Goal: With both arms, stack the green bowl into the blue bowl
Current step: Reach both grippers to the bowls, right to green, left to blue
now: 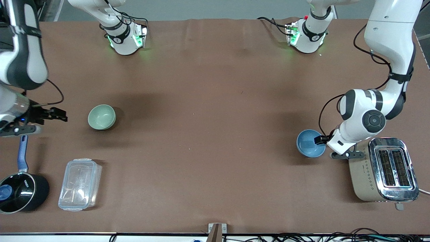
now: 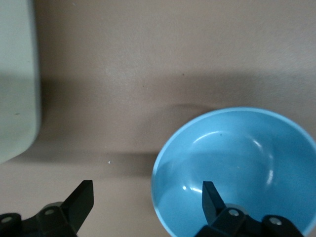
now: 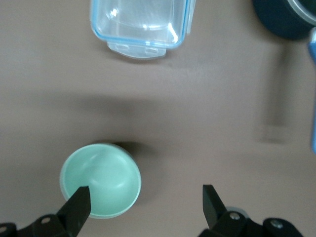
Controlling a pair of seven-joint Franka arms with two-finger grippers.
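The green bowl (image 1: pixel 101 117) stands upright, mouth up, toward the right arm's end of the table; round, no long axis. The blue bowl (image 1: pixel 310 143) stands likewise beside the toaster (image 1: pixel 383 169). The left gripper (image 2: pixel 148 200) straddles its rim, spread. The right gripper (image 3: pixel 145 203) hangs released, beside the green bowl.

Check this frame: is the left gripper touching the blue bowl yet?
Cannot tell. In the left wrist view the open left gripper straddles the blue bowl's rim, one finger over the inside, one outside; whether either touches isn't visible.
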